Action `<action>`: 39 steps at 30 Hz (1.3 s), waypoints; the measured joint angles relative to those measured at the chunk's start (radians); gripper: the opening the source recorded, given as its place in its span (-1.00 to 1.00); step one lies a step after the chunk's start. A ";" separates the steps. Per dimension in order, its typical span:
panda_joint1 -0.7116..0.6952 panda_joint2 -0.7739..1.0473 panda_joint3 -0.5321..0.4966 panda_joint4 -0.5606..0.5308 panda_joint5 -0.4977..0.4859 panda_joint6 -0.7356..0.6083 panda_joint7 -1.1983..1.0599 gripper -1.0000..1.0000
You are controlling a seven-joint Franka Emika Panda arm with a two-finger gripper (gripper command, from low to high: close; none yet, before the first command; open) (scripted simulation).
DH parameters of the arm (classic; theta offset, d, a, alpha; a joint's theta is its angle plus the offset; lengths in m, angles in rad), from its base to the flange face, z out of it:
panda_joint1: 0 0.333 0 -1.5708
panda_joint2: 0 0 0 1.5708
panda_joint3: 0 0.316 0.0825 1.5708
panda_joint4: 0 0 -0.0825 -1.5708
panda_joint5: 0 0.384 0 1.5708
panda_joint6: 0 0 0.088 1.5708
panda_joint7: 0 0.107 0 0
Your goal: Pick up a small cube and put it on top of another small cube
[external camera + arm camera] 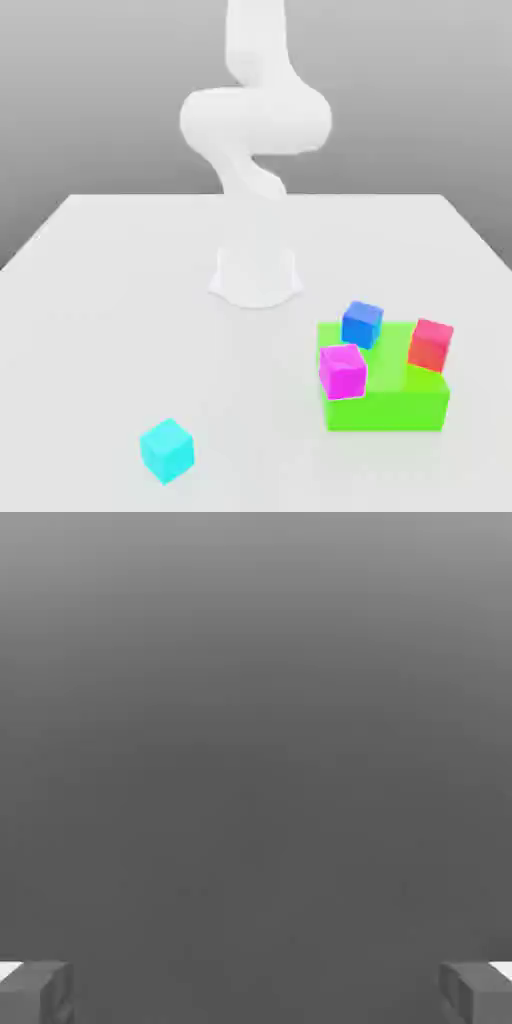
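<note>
The small cyan cube point(166, 450) lies alone on the white table toward the exterior view's left, near the front edge. The small red cube point(431, 344) rests on the large green block point(385, 400) at the exterior view's right. In the hand view my gripper point(256, 992) is open: its two grey fingertips point(35, 992) stand far apart at the frame's sides with nothing between them, and behind them is plain grey background. The white arm point(255, 120) rises from its base point(256, 275) at the table's middle back.
A darker blue cube point(362, 324) and a magenta cube point(343, 370) also sit on the green block, close to the red cube. The white table point(120, 300) stretches wide around the arm's base.
</note>
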 joint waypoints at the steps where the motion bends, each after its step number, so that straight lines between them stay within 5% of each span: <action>1: -0.016 0.039 0.005 -0.012 -0.005 0.019 0.025 0.00; 16: -0.182 0.587 0.017 -0.180 -0.068 0.285 0.366 0.00; 29: -0.229 1.055 -0.004 -0.240 0.001 0.571 0.480 0.00; 30: -0.228 1.081 -0.006 -0.235 0.000 0.592 0.481 -1.00; 39: -0.234 1.029 0.000 -0.246 -0.001 0.551 0.483 -1.00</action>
